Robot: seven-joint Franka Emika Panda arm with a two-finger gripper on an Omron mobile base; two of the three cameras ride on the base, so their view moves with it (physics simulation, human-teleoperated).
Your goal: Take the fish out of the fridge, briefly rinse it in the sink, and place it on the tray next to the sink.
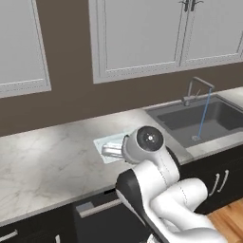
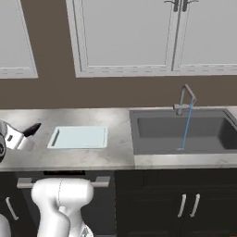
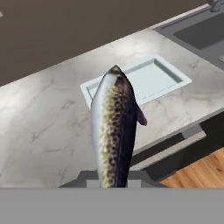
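Observation:
My gripper is shut on the fish, a speckled dark grey fish that points away from the hand above the counter's front edge. Beyond the fish lies the pale bluish-white tray, empty on the counter. In the right base view the gripper hangs at the far left with the dark fish sticking out toward the tray. Right of the tray lies the sink, its faucet running a blue stream. My arm hides part of the tray in the left base view. The fridge is out of view.
The marble counter runs left and right of the tray. White wall cabinets hang above a brown wall. Dark lower cabinets and a drawer handle sit below the counter edge. A wood floor shows below.

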